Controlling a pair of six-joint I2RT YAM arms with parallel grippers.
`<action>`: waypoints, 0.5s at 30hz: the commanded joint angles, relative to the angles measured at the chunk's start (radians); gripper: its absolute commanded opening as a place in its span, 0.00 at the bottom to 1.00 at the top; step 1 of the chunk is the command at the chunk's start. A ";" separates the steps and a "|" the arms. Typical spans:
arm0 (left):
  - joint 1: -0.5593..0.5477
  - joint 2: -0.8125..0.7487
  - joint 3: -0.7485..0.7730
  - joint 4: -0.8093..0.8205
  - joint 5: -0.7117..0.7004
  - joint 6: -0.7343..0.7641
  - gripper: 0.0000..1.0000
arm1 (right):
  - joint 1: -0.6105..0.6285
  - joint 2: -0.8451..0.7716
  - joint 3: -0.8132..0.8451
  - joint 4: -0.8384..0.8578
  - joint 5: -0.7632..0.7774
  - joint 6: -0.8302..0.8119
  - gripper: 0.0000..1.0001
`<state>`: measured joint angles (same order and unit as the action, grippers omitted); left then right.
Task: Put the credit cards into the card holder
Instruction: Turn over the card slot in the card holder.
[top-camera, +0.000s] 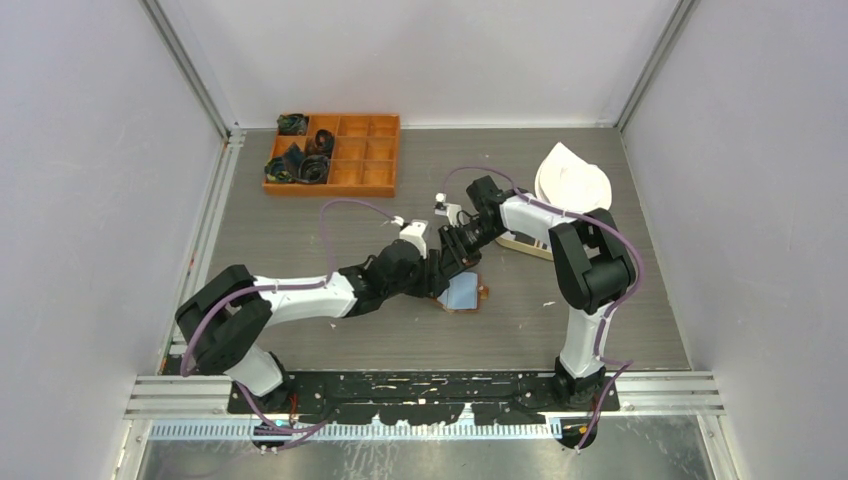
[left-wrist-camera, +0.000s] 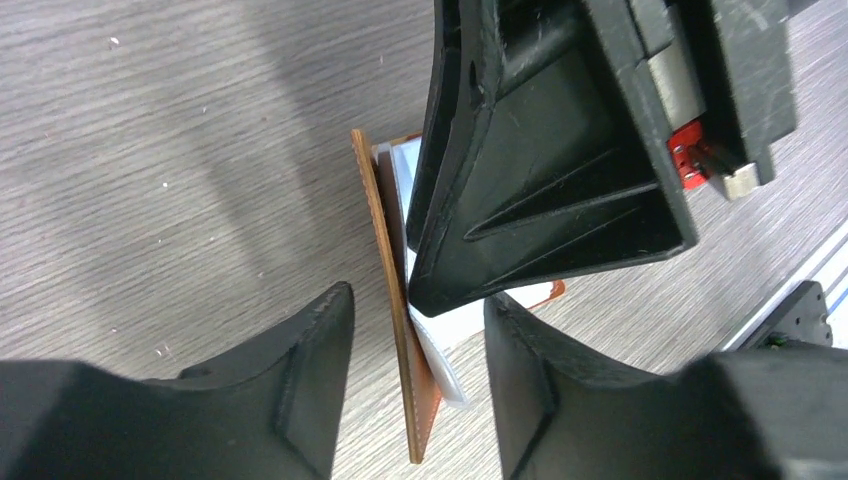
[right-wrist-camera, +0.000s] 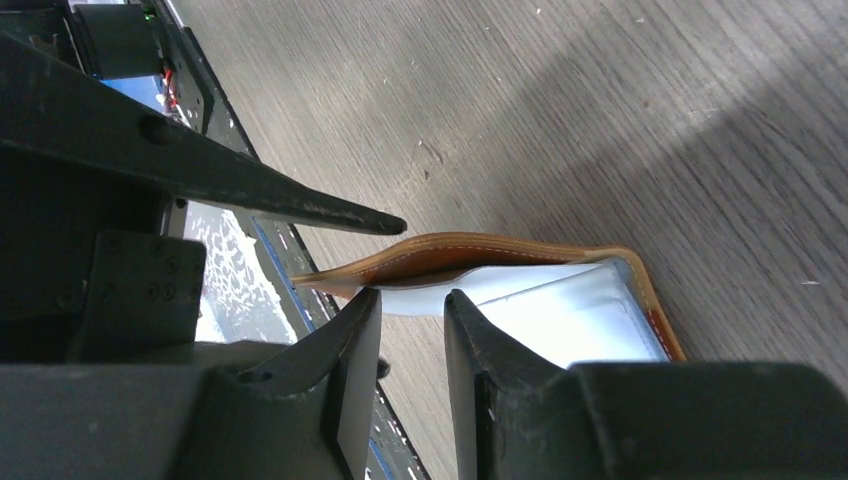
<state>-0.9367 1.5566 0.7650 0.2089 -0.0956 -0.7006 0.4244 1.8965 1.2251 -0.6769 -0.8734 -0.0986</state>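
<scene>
Right wrist view first: the right gripper (right-wrist-camera: 412, 310) has its fingers a narrow gap apart. The near edge of the holder's pale blue inner sleeves (right-wrist-camera: 540, 300) runs right up to that gap, but I honestly can't tell if it's pinched or just lying against the tips. The card holder (right-wrist-camera: 470, 250) sits straight ahead of those fingers with its top flap arched up over the sleeves and the fold at the far end. So I'd guess any push has to go straight forward along the fingers. One of the left arm's fingers (right-wrist-camera: 250, 190) pokes in above the flap. In the left wrist view, the left gripper (left-wrist-camera: 420, 330) has its jaws apart, straddling the raised brown flap edge-on. There's a bit of daylight on both sides, so it's not gripping anything. The flap's long edge runs along the gap between the fingers, with the inner sleeves tucked just behind it. This view also shows the right arm's finger tip pressed in right at the flap, which its own camera hides. From the top camera both arms meet mid-table over the holder, equally close. The holder's pale blue inside shows face up, but the fingertips are buried under the wrists.
</scene>
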 joint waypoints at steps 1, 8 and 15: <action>-0.006 0.011 0.040 -0.047 0.008 0.000 0.46 | 0.004 -0.009 0.041 0.008 -0.013 0.010 0.36; -0.007 -0.016 0.003 -0.055 -0.020 -0.031 0.01 | -0.033 -0.053 0.052 -0.025 0.031 -0.037 0.36; -0.007 -0.095 -0.102 0.002 -0.101 -0.159 0.00 | -0.162 -0.224 0.023 -0.028 0.177 -0.106 0.36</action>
<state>-0.9424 1.5303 0.7128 0.1661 -0.1226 -0.7704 0.3447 1.8370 1.2377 -0.7158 -0.8013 -0.1555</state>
